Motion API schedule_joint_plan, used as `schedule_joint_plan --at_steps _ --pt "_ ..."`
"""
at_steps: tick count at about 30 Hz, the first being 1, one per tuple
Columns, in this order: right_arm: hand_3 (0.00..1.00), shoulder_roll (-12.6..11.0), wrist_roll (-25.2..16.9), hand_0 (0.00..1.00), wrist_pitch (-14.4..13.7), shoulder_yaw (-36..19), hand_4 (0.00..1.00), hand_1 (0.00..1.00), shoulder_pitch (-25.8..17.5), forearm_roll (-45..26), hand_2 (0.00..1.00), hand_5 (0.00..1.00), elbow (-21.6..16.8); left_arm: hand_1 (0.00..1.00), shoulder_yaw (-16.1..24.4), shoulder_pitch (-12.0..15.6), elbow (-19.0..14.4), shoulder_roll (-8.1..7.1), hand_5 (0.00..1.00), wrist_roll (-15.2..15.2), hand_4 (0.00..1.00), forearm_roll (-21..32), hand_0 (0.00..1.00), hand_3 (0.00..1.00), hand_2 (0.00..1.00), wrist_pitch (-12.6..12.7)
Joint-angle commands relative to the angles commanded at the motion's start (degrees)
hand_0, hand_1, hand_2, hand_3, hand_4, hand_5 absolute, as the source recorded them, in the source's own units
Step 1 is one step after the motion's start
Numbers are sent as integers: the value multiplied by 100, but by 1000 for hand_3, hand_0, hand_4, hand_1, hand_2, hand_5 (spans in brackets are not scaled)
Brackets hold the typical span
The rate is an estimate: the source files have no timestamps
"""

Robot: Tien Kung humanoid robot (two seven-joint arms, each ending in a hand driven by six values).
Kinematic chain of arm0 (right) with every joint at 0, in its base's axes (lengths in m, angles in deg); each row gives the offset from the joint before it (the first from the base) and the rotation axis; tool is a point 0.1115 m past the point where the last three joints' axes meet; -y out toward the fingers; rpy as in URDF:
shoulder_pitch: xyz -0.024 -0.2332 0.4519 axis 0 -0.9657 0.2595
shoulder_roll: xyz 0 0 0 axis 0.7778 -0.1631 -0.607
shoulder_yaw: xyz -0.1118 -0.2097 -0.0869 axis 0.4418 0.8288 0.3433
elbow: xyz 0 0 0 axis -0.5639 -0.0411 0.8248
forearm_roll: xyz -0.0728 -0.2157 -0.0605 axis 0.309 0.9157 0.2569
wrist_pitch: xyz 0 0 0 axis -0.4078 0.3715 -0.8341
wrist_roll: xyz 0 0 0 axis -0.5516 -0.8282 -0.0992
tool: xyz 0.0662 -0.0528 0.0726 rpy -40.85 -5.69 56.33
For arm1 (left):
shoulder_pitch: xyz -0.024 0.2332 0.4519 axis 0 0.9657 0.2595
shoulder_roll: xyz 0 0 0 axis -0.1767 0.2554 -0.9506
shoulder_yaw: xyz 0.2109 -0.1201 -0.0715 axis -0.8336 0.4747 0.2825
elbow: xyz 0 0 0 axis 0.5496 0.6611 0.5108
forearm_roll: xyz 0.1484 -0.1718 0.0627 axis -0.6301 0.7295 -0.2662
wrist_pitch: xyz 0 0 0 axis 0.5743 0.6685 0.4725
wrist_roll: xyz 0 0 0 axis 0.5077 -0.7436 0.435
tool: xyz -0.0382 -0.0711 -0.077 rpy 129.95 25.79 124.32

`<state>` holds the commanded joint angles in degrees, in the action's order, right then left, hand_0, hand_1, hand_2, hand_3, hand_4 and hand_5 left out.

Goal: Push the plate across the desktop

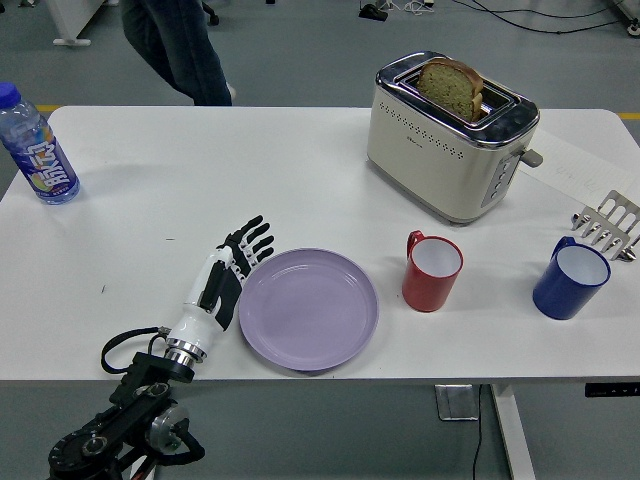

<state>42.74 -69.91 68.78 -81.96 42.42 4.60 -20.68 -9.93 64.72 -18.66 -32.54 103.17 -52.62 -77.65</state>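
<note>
White table [300, 170]: red mug [431, 271] just beside purple plate [308, 308], toaster [450, 137] behind.

You're in a lab or office test space: grey floor [300, 60] with trailing cables [520, 12], an office chair base (top edge), and kitchen props, a toaster [450, 140] among them, staged on a white surface [250, 170].
</note>
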Motion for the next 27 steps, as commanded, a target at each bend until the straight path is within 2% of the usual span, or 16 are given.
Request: schedule_joint_plan --at_steps 8,14,20,25,27 --pt "613 -3 5 607 1 -16 140 547 -3 19 649 354 0 881 -30 -38 -32 -2 998 14 469 -13 849 898 910 54" --pt "613 -14 1 607 -5 1 140 547 7 -24 648 354 0 880 184 -52 -82 -29 998 -9 472 -60 848 895 909 153" --pt "613 -46 0 605 -19 -30 140 546 20 -42 648 353 0 876 716 -109 -129 -296 998 -150 474 -129 846 873 900 162" --pt "613 -64 3 604 -28 -56 140 546 28 -44 648 351 0 864 1265 -194 -126 -719 998 -347 474 -74 834 837 873 127" --pt "613 -67 3 604 -30 -59 140 546 28 -47 648 351 0 864 1403 -210 -121 -825 998 -390 474 -38 834 837 873 111"
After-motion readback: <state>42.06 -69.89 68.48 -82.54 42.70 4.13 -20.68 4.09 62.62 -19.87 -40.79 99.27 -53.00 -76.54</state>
